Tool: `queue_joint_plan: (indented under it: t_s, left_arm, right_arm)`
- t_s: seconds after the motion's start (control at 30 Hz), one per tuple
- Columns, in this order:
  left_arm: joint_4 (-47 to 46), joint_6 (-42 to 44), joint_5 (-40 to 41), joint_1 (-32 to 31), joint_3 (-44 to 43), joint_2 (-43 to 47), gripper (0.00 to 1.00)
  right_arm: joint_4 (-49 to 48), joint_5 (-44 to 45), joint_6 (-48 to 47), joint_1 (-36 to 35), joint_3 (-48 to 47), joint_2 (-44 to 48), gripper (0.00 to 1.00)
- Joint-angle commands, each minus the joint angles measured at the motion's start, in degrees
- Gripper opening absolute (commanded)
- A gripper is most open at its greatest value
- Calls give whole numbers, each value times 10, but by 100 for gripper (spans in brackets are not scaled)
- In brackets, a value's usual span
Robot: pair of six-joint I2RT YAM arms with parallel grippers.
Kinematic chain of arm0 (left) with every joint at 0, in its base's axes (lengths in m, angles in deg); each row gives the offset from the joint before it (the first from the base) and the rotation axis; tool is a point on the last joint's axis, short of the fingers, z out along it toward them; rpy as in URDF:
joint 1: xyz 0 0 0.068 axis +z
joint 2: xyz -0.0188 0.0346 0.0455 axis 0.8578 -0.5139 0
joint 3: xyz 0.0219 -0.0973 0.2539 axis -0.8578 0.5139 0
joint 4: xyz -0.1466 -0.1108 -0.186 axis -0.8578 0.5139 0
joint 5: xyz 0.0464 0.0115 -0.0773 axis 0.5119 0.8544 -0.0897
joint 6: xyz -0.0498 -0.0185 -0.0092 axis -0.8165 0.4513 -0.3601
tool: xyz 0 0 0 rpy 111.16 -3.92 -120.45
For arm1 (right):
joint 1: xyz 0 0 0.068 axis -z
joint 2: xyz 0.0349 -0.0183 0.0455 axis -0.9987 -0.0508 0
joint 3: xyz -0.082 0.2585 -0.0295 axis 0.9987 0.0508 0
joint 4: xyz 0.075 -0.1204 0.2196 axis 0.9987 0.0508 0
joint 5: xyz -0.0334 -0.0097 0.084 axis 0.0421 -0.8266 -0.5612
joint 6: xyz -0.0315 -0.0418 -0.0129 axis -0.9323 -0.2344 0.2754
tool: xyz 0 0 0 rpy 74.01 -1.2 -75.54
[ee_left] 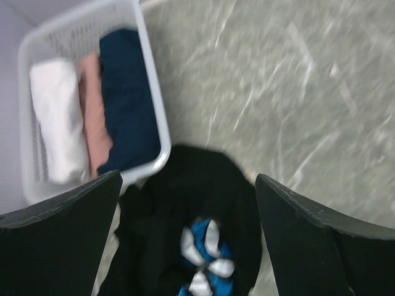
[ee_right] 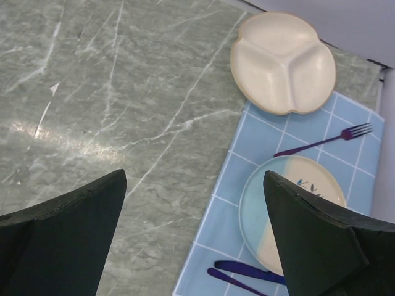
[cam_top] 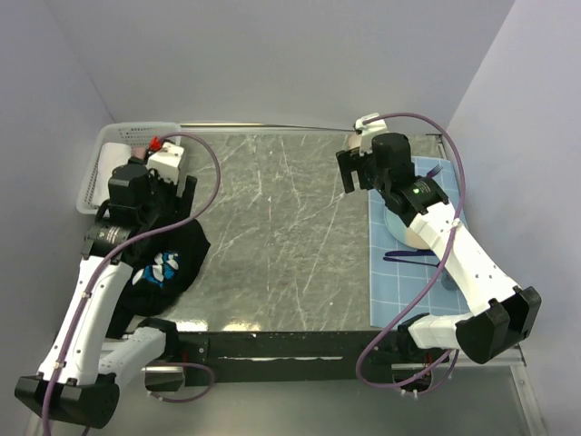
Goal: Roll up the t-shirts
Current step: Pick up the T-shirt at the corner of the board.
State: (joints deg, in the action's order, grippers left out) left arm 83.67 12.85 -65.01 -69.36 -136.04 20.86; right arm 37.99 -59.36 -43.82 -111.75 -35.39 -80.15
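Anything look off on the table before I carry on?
The black cloth t-shirt lies crumpled in a heap beside the white plastic basket, not spread flat. The cream three-part plate sits mostly off the light-blue gridded mat. Nothing looks spilled or damaged.

The black t-shirt (ee_left: 185, 191) lay crumpled on the marbled table (cam_top: 290, 236), touching the white basket (ee_left: 152, 92), its white-and-blue print (ee_left: 207, 256) facing up. Inside the basket, the white t-shirt (ee_left: 58, 117), pink t-shirt (ee_left: 95, 120) and navy t-shirt (ee_left: 126, 98) sat side by side as compact bundles.
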Motion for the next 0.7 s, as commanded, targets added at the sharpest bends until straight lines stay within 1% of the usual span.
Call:
queue_joint_plan:
  t_s: [0.0,0.07,0.1,0.13,0.23,0.3,0.37,0.43,0.47,0.6,0.67]
  left_arm:
    - [119,57,-11,47,-15,8,97]
    - [131,67,-5,66,4,25,97]
    - [145,75,1,78,8,26,97]
    - [154,76,26,83,11,22,97]
    - [199,66,55,102,-1,-4,97]
    - [204,54,56,136,4,-6,97]
    - [218,48,72,162,37,-15,97]
    - [241,42,70,184,71,-35,99]
    - [243,42,59,208,81,-37,98]
    - [229,41,73,232,119,-18,99]
    - [226,45,79,235,144,-23,97]
  right_arm:
    - [7,-30,14,-7,-16,6,100]
    - [11,-42,5,-7,-17,3,100]
    - [17,-62,-8,-6,-15,3,100]
    - [23,-79,-17,-7,-15,3,100]
    - [41,-135,-40,-7,-8,7,100]
    - [43,-150,-44,-9,2,8,100]
    - [46,-160,-46,-8,2,4,100]
    - [48,-166,-44,-8,-5,-5,100]
    - [47,-168,-39,-8,-9,-8,100]
    - [41,-178,-29,-8,-33,-26,100]
    - [41,-190,-26,-9,-39,-37,100]
